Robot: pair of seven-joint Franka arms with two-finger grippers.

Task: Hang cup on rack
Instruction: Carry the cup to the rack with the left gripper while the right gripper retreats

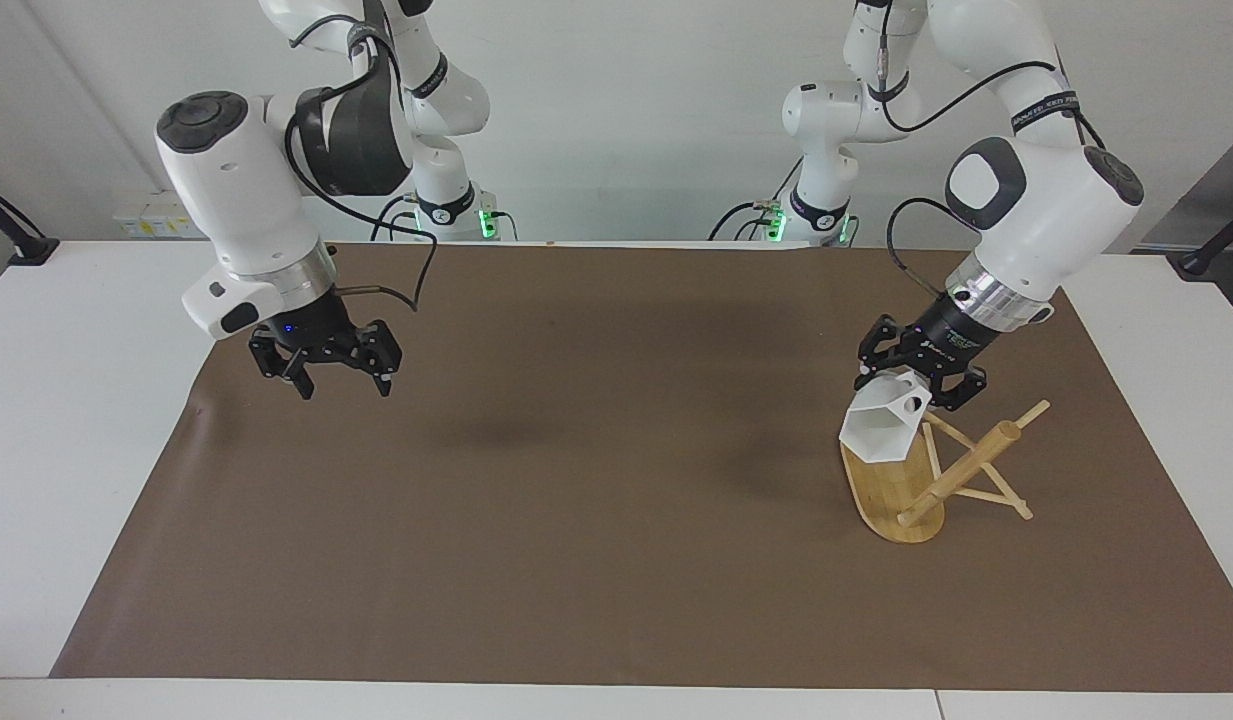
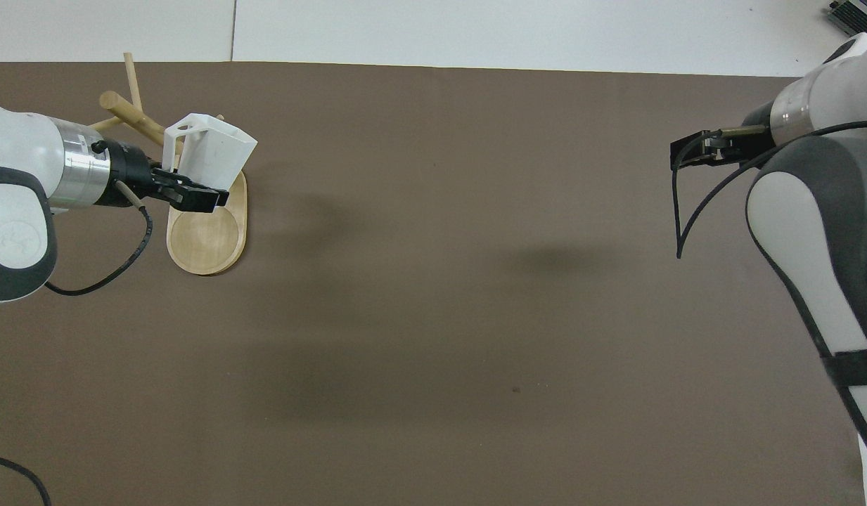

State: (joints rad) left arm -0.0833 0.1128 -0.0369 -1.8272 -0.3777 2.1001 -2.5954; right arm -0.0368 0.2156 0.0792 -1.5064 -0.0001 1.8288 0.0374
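Facing view, entry one: cup [image 1: 881, 428], white, faceted, held in the air by the left gripper [image 1: 921, 375], whose fingers are set wide around its body. Mouth tips down and toward the right arm's end of the table; the pierced handle sits uppermost beside the gripper. It hangs over the rack's base, apart from the pegs.

Entry two: rack [image 1: 926, 470], bamboo, oval base flat on the brown mat [image 1: 576, 480] at the left arm's end of the table. The post leans away from the camera in this view; thin pegs fan out around it. Overhead, the cup [image 2: 212, 151] covers part of the rack [image 2: 208, 235] and the left gripper [image 2: 187, 197] crosses the base rim.

Entry three: right gripper [image 1: 324, 358], fingers spread, carrying nothing, over the mat at the right arm's end, well apart from both items. Moving further toward that end. Overhead, the right gripper [image 2: 697, 147] and much of its arm show.

Risks, as judged:
- The handle hole is small and the pegs thin; a slight misalignment would likely put the handle wall against the peg tip.
- The rack looks light and nothing steadies it; a sideways push on a peg could slide or tip it.
- The grip is on the cup's body; the cup could pivot in it on contact.
- Letting go before the peg is through would drop the cup onto the base.
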